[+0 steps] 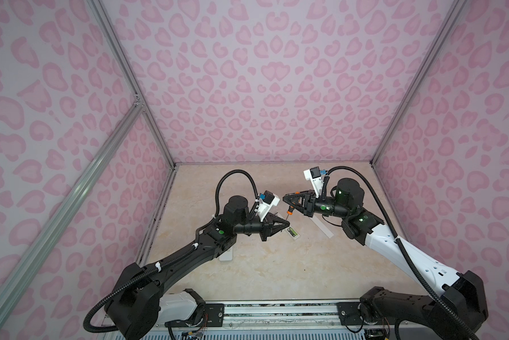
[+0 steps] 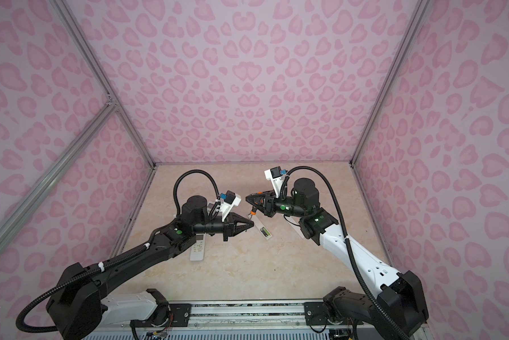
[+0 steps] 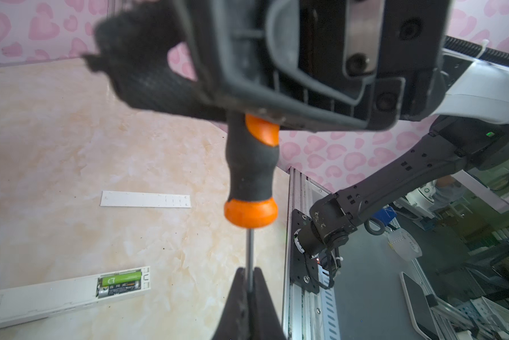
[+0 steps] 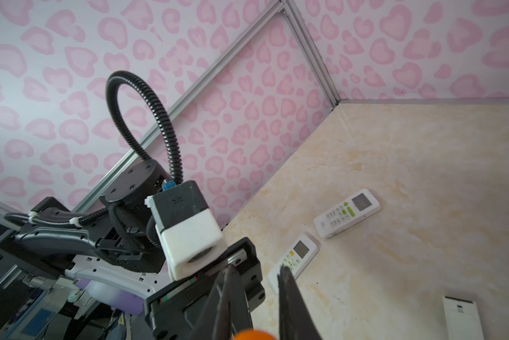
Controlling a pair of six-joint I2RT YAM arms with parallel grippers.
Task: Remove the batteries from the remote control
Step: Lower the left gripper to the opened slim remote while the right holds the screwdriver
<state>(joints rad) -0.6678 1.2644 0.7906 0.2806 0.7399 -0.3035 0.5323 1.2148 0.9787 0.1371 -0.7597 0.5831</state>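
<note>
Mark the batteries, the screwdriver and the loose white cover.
batteries [image 3: 121, 278]: left wrist view, on the green cell.
screwdriver [image 3: 251, 164]: left wrist view, on the black handle grip.
white cover [image 3: 146, 199]: left wrist view, middle of the flat strip.

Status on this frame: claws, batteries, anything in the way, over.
Left claw shut on screwdriver shaft, right claw on its handle. Batteries seated in opened remote. Cover off, lying apart; nothing blocking the bay.

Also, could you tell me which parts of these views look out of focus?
In the left wrist view the near right gripper and the screwdriver are soft, while the batteries read sharp; in the right wrist view the screwdriver's orange end is a blur; both top views darken at the corners.
</note>
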